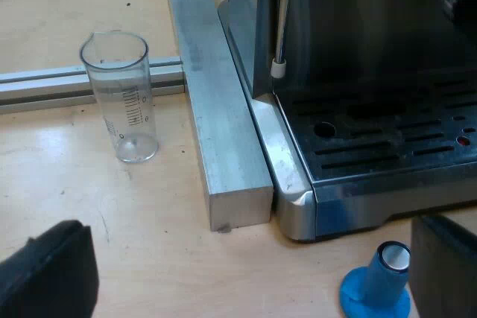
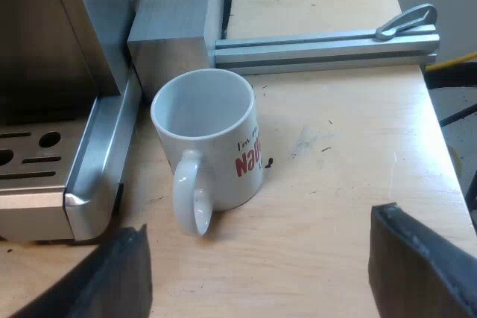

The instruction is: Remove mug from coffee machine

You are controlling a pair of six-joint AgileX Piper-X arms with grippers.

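The espresso machine (image 1: 373, 109) is the largest thing here. Its slotted drip tray (image 1: 387, 147) carries nothing, and its thin steam wand (image 1: 280, 27) hangs above the tray's corner. The machine stands on a wooden table (image 1: 59, 184).

A long metal bar (image 1: 216, 109) lies flat against one side of the machine's base. A slotted rail (image 1: 45, 83) runs away from that bar at a right angle. Against the machine's other side sits a thick metal block (image 2: 168, 13), with a second rail (image 2: 320, 46) leading off from it and ending in a small lever (image 2: 406, 21).

My left gripper (image 1: 253, 258) hangs low over the table before the machine's front corner. Its black fingers are spread wide and touch nothing. My right gripper (image 2: 261, 251) hangs over the table on the block's side of the machine, its fingers likewise wide apart and holding nothing.

The white mug (image 2: 209, 147) with red lettering stands upright on the table, off the drip tray, just beside the machine's base and close before the block. It is empty, and its handle points toward my right gripper.

The clear measuring glass (image 1: 123, 98) stands upright and empty on the table, across the bar from the machine. The blue tamper (image 1: 380, 281) stands on the table just before the machine's front edge, near one finger of my left gripper.
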